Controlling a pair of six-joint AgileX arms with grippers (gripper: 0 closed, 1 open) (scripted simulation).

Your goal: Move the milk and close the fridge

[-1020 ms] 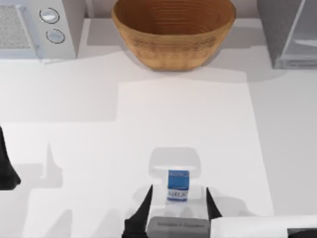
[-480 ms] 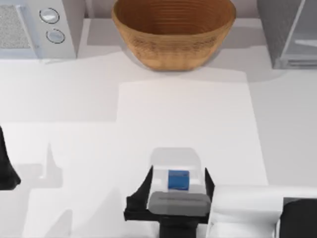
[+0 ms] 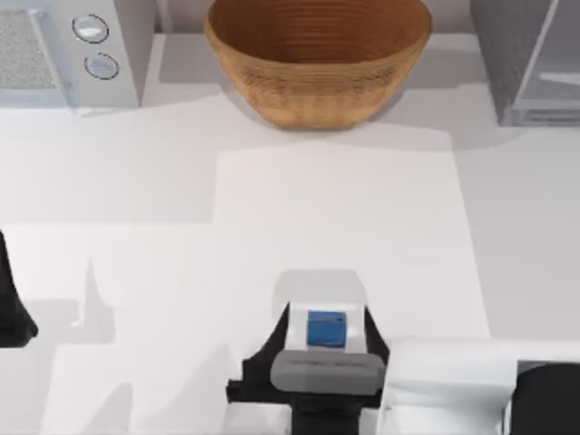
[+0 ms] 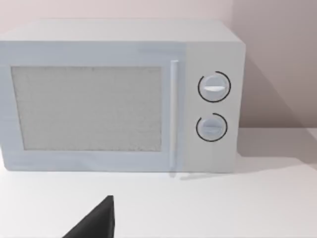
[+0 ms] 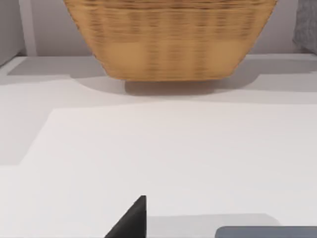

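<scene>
The milk, a small carton with a blue top, stands near the front edge of the table at the middle. My right gripper reaches in from the front right and straddles it. One dark finger stands on each side, and a narrow gap shows between each finger and the carton, so the gripper is open. One of its fingertips shows in the right wrist view. The fridge, a grey box with a glassy door panel, stands at the far right corner. My left gripper is parked at the left edge.
A large wicker basket sits at the back middle and fills the far side of the right wrist view. A white microwave with two round knobs stands at the back left, facing my left wrist camera.
My right gripper has slid forward over the milk, hiding its printed side. Its fingers have drawn in closer to the carton's sides. The left arm has not moved.
</scene>
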